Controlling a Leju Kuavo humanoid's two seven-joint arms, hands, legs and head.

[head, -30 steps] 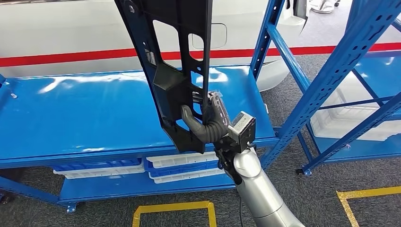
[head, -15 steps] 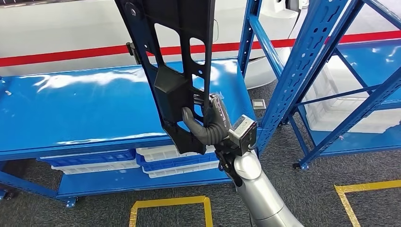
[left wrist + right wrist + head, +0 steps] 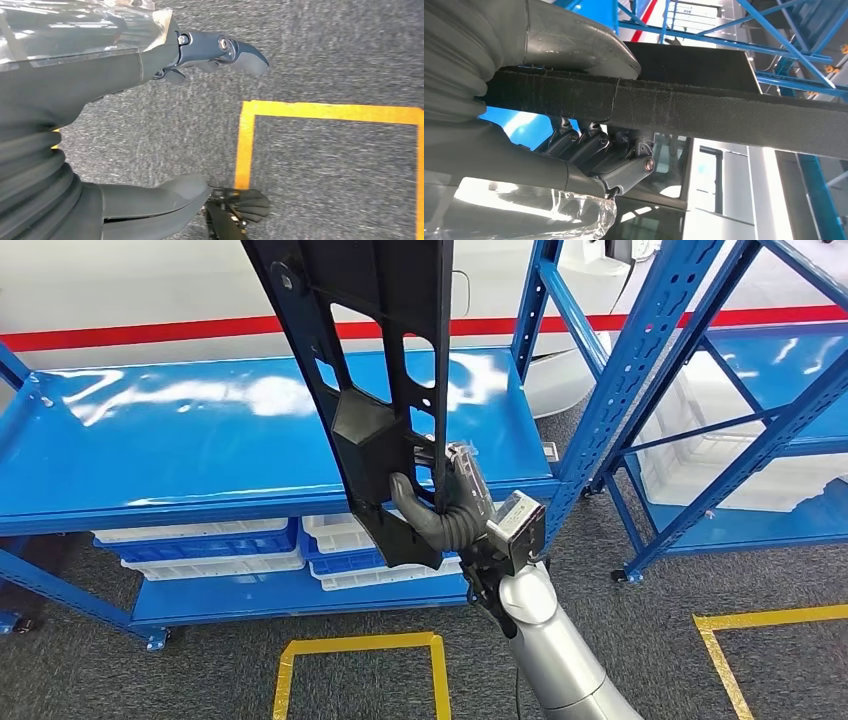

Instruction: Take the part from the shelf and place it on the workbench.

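Holding the panel [image 3: 375, 370] upright, clamped in my right hand [image 3: 440, 505], I should carry it back, away from the blue bench [image 3: 180, 440] ahead of that hand, avoiding the post [image 3: 640, 350].

R hand [image 3: 574, 125] grips black part [image 3: 724, 112]: thumb [image 3: 584, 45] on one side of its felt-like edge, dark fingers [image 3: 589, 145] curled on the other. Blue shelf frame [image 3: 784, 30] behind; crinkled clear plastic [image 3: 579, 215] over hand's back.

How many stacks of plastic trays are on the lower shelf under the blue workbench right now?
2. One stack sits toward the left of the lower shelf; the other stack is beside it on the right, partly behind the black part held by the right hand. More may be hidden.
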